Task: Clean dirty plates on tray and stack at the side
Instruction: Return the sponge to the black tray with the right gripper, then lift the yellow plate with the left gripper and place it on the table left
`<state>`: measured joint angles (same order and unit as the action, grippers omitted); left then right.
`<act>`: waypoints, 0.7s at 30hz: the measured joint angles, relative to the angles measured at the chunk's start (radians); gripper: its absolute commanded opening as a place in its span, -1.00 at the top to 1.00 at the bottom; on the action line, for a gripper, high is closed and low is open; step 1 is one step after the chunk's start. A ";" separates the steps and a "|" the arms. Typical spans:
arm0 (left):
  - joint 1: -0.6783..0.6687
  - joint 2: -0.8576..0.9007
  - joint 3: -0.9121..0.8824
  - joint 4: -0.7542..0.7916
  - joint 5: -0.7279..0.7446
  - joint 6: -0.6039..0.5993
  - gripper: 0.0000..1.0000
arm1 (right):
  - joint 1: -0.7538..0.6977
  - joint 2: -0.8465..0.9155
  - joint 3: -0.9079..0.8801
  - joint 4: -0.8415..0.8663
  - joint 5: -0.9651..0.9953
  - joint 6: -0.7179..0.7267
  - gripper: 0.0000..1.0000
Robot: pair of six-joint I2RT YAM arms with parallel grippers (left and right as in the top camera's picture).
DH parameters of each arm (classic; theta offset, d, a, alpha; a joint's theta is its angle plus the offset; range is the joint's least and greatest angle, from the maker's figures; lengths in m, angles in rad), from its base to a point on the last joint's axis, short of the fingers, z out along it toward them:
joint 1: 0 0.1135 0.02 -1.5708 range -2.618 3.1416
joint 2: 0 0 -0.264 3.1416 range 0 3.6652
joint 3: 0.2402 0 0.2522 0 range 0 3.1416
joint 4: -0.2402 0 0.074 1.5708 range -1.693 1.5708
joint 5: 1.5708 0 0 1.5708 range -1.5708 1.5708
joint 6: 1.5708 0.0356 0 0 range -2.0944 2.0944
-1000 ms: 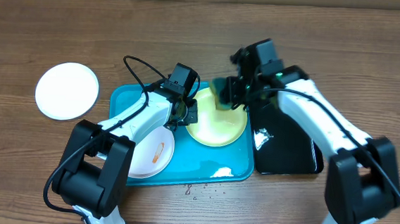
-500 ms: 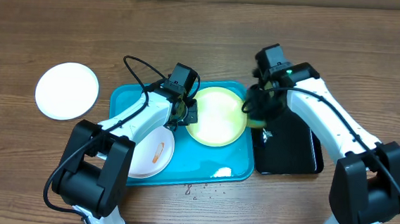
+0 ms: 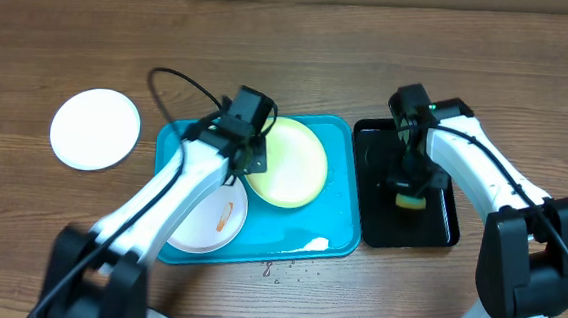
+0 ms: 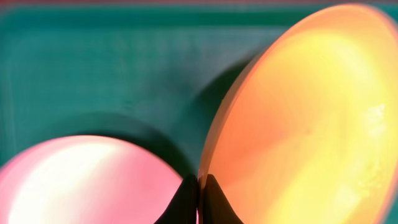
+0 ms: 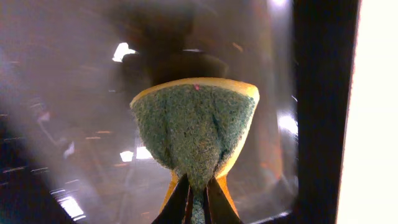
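The turquoise tray [image 3: 340, 148] holds a pale yellow-green plate [image 3: 289, 164] and a white plate [image 3: 205, 219] with an orange-red smear. My left gripper [image 3: 247, 161] is shut on the yellow-green plate's left rim and holds it tilted; in the left wrist view the jaws [image 4: 199, 196] pinch that plate's edge [image 4: 298, 124] beside the white plate [image 4: 81, 180]. A clean white plate [image 3: 95, 129] lies on the table at the left. My right gripper [image 3: 409, 188] is shut on a yellow-green sponge [image 5: 196, 124] over the black tray [image 3: 440, 225].
The glossy black tray [image 5: 323, 93] sits right of the turquoise tray, wet and reflective. Small crumbs lie on the table [image 3: 281, 269] in front of the turquoise tray. A white patch [image 3: 315, 244] lies at the tray's front right.
My right gripper has carried the sponge off the yellow-green plate and right, over the black tray. My left gripper has lifted and shifted that plate to the left.
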<state>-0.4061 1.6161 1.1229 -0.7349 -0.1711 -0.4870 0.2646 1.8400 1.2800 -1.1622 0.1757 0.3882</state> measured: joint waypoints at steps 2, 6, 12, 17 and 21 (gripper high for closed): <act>0.000 -0.083 0.011 -0.014 -0.048 0.020 0.92 | -0.015 0.000 -0.040 0.024 0.016 0.029 0.92; -0.006 -0.203 0.022 -0.019 -0.115 0.071 0.92 | -0.056 0.000 -0.083 0.068 0.013 0.058 0.88; -0.114 -0.318 0.023 -0.077 -0.313 0.120 0.92 | -0.088 0.000 -0.097 0.070 0.008 0.080 -0.17; -0.343 -0.371 0.024 -0.126 -0.640 0.133 0.92 | -0.093 0.000 -0.097 0.072 0.003 0.082 -1.00; -0.499 -0.369 0.024 -0.130 -0.885 0.159 0.92 | -0.094 0.000 -0.097 0.076 -0.013 0.082 -1.00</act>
<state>-0.9047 1.2472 1.1465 -0.8654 -1.0561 -0.3275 0.1707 1.8400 1.1831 -1.0866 0.1627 0.4702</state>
